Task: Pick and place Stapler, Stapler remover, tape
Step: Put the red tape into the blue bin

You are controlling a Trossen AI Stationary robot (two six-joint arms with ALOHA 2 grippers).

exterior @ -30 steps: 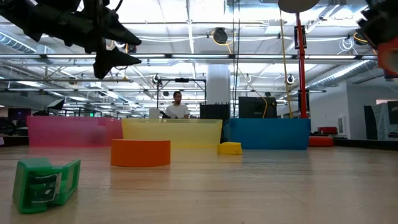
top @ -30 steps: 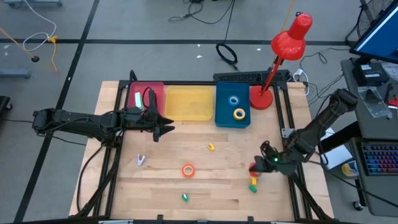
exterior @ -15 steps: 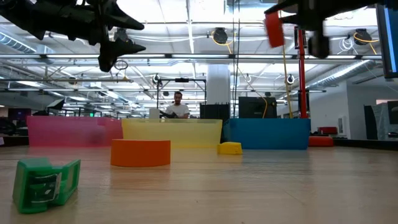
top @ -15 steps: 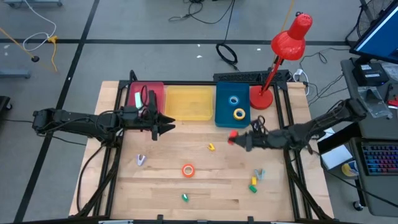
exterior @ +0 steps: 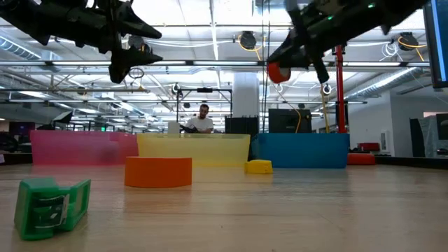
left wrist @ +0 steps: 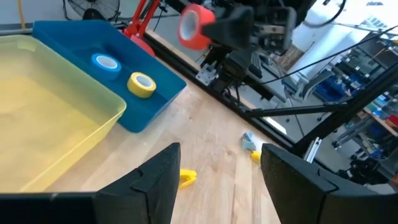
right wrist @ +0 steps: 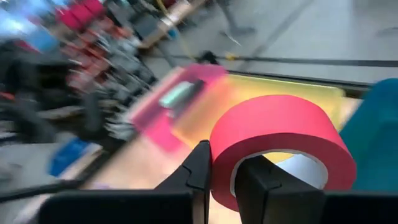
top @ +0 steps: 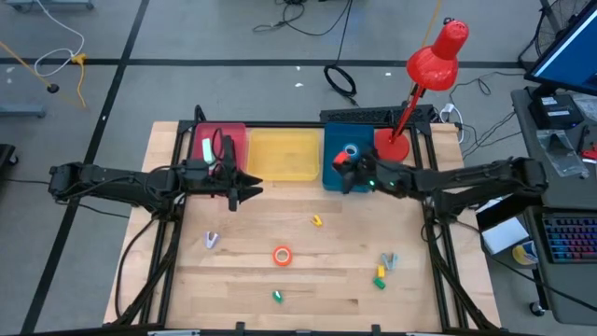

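My right gripper (top: 347,171) is shut on a red tape roll (top: 339,160), held high over the near left part of the blue bin (top: 334,183). A blue roll (top: 351,150) and a yellow roll (top: 359,171) lie flat in that bin. An orange roll (top: 282,255) lies flat on the table. The pale stapler (top: 206,149) lies in the pink bin (top: 233,138). Small staple removers are scattered on the wood: yellow (top: 317,220), grey (top: 211,241), green (top: 277,296). My left gripper (top: 252,192) hovers open and holding nothing in front of the pink bin. My right gripper pinches the red roll's wall (right wrist: 224,165), one finger (right wrist: 258,180) inside the centre hole and the other finger (right wrist: 200,169) outside. The fingers reach nearly level from the table's right side. The roll is lifted clear, standing on edge (left wrist: 196,27) at the fingertips above the blue bin.
A yellow bin (top: 283,154) stands between the pink and blue ones. A red desk lamp (top: 429,65) stands with its base (top: 392,147) right of the blue bin. More small removers (top: 382,268) lie near right. A person (exterior: 203,120) sits far behind the table.
My right gripper has swung from the table's near right toward the far edge and left, rising a little and rolling its wrist. It has carried the red roll clear of the table to above the blue bin. It has stayed shut on the roll.
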